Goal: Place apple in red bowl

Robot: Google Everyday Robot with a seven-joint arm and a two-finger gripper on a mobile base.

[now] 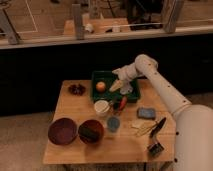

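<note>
Wooden table [75, 107]: apple [101, 86] sits in the green tray [102, 75], gripper [118, 85] just beside it, open. Red bowl [81, 135] well apart. Risks: we nudge the apple rolling, or drop into the purple bowl [62, 131].

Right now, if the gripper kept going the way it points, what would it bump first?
Probably the apple: the gripper hangs over the green tray, pointing toward it. Depth is unclear, so it might pass above.
</note>
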